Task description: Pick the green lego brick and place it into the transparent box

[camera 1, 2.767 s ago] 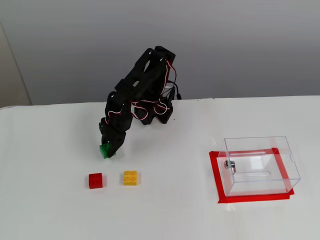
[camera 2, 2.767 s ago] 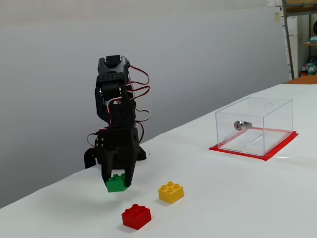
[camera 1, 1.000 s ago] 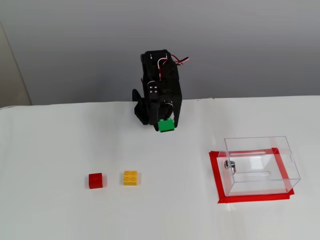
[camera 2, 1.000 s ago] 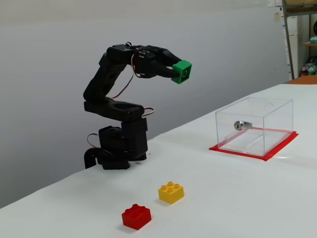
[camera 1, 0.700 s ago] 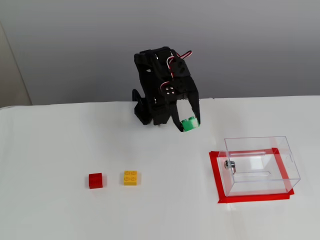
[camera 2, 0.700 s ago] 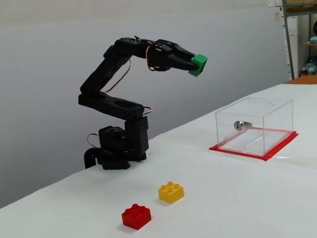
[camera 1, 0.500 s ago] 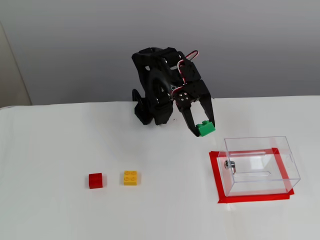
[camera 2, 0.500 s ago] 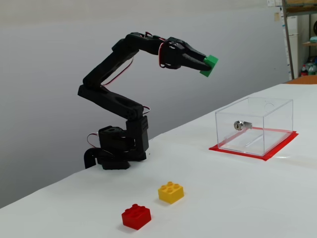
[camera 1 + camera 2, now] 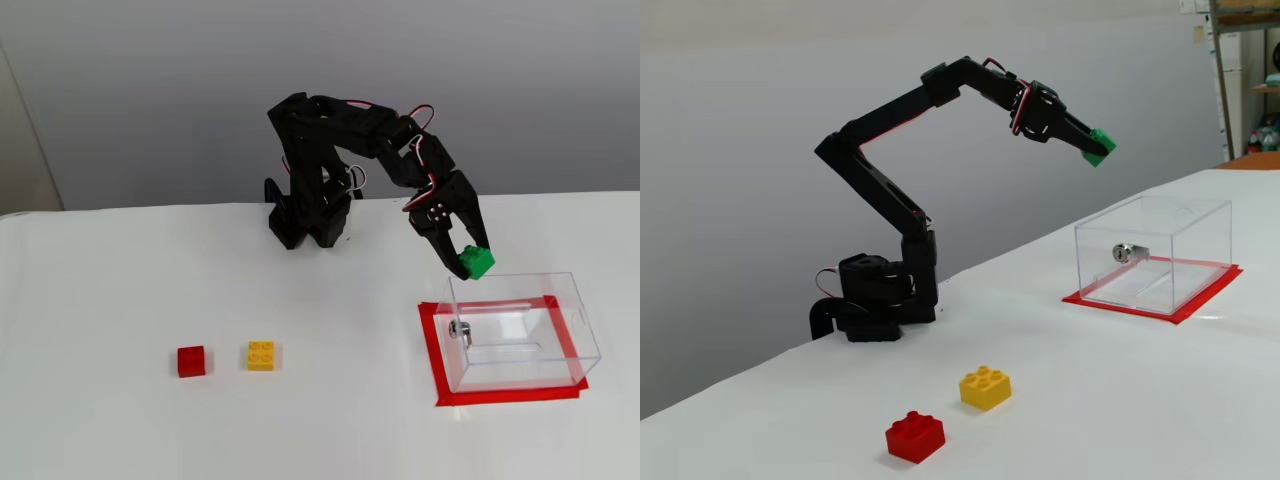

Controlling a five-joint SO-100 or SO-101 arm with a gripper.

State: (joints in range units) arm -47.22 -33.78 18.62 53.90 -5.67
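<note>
The green lego brick (image 9: 476, 262) (image 9: 1100, 146) is held in the air in my black gripper (image 9: 468, 258) (image 9: 1095, 145), which is shut on it. The brick hangs above and just behind the back-left top edge of the transparent box (image 9: 560, 300) (image 9: 1200, 215). The box is clear, open at the top, with a small metal fitting (image 9: 459, 329) (image 9: 1126, 252) on its side. It stands inside a red tape frame (image 9: 432, 350) (image 9: 1120, 305) on the white table. The box looks empty inside.
A red brick (image 9: 191, 361) (image 9: 915, 436) and a yellow brick (image 9: 262, 355) (image 9: 986, 387) lie side by side on the white table, well away from the box. The arm's black base (image 9: 305, 215) (image 9: 875, 300) stands at the table's back edge.
</note>
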